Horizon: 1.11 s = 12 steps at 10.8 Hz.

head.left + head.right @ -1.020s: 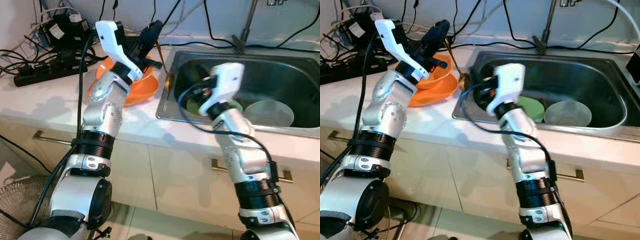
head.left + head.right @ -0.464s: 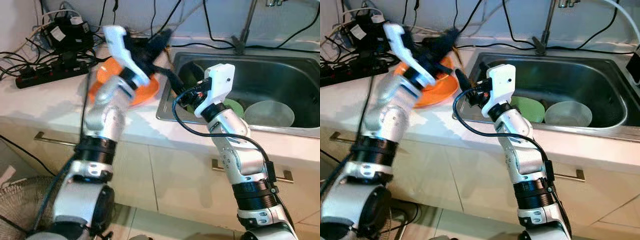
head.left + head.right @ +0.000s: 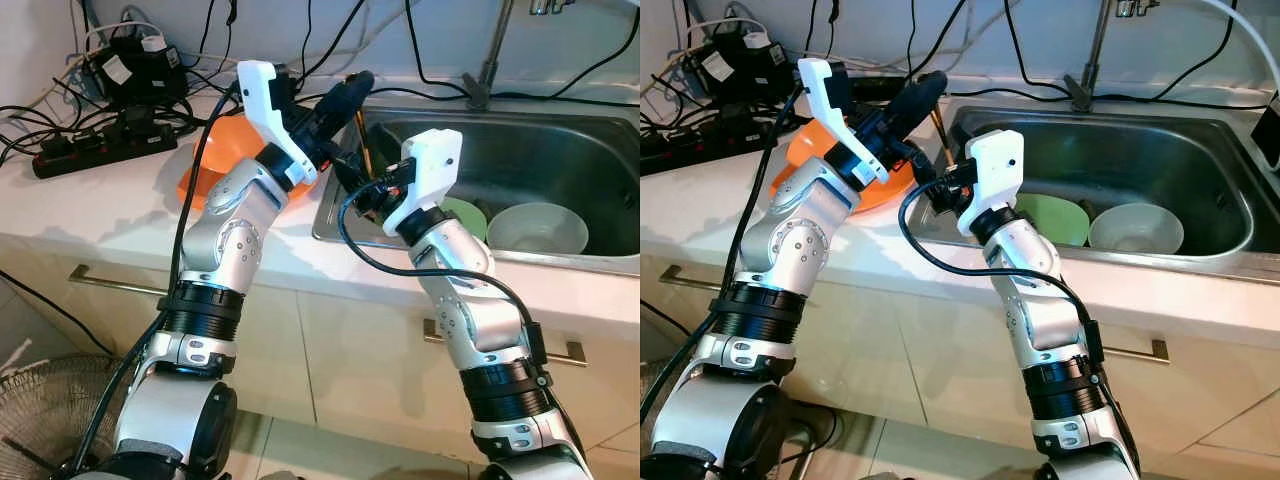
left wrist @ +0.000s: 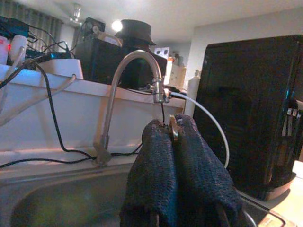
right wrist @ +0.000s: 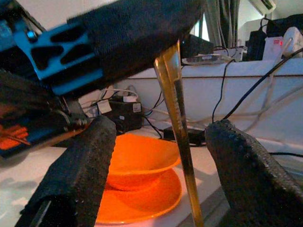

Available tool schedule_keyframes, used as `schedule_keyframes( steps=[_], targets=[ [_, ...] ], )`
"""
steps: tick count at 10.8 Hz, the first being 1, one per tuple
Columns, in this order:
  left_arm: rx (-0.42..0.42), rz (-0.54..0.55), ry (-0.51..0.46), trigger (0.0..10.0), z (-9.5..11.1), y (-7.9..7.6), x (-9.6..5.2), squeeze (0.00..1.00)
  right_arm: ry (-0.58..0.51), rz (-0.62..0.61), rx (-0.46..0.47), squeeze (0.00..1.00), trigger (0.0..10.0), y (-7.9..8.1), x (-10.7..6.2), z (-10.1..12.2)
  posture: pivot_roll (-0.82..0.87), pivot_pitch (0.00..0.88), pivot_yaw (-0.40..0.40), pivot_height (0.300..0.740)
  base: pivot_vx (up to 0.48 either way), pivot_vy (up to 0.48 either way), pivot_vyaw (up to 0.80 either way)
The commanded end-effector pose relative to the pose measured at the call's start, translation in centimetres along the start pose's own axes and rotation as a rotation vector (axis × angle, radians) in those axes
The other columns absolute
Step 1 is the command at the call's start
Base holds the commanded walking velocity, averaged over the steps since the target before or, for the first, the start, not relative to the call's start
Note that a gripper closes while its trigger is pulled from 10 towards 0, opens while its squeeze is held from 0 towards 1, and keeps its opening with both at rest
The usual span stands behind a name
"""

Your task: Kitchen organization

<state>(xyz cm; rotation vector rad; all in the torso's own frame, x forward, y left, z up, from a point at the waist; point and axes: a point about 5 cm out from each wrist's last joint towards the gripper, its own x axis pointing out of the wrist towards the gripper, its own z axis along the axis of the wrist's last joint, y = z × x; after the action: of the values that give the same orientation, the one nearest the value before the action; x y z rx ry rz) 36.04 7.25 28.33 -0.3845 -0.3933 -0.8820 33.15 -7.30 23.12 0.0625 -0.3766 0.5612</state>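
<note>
My left gripper is shut on a thin golden spoon, whose handle hangs down over the left edge of the steel sink. The left wrist view shows the fingers pressed together on the spoon's end. My right gripper is open just below and beside it. In the right wrist view the spoon handle stands between the two spread fingers, touching neither. An orange bowl sits on an orange plate on the counter, left of the sink.
In the sink lie a green bowl and a pale bowl. The faucet rises at the sink's back edge. A black power strip, chargers and several cables crowd the back left of the white counter.
My left gripper swung right with the spoon, from over the orange bowl to the sink's left edge. My right gripper moved slightly left until its fingers flanked the handle.
</note>
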Motion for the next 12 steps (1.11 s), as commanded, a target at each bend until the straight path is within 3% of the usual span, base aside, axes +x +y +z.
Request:
schedule_keyframes(
  steps=[1,2,3,4,12],
  targets=[
    [0.008,-0.021,-0.004,10.0,0.3,-0.4,0.0,0.0,0.025,-0.001,-0.013,0.0,10.0,0.1,0.0,-0.6,0.11,0.0,0.092,0.74,0.0,0.0,0.0],
    [0.007,-0.022,0.0,10.0,0.3,-0.5,0.0,0.0,0.044,-0.015,-0.025,0.0,10.0,0.0,0.0,-1.0,0.12,0.0,0.09,0.74,0.0,0.0,0.0],
    [0.007,-0.021,0.001,10.0,0.3,-0.5,0.0,0.0,0.061,-0.023,-0.031,0.0,7.7,-0.1,-0.1,-1.4,0.12,0.0,0.089,0.74,0.0,0.0,0.0],
    [0.008,-0.02,0.002,10.0,0.3,-0.5,0.0,0.0,0.073,-0.033,-0.035,0.0,0.0,-0.3,-0.1,-1.6,0.12,0.0,0.086,0.74,0.0,0.0,0.0],
    [0.016,-0.001,0.012,10.0,0.2,-0.3,-0.2,0.0,0.082,-0.065,-0.056,0.0,0.0,-0.8,0.1,-1.7,0.12,0.007,0.081,0.74,0.0,0.0,0.0]
  ],
)
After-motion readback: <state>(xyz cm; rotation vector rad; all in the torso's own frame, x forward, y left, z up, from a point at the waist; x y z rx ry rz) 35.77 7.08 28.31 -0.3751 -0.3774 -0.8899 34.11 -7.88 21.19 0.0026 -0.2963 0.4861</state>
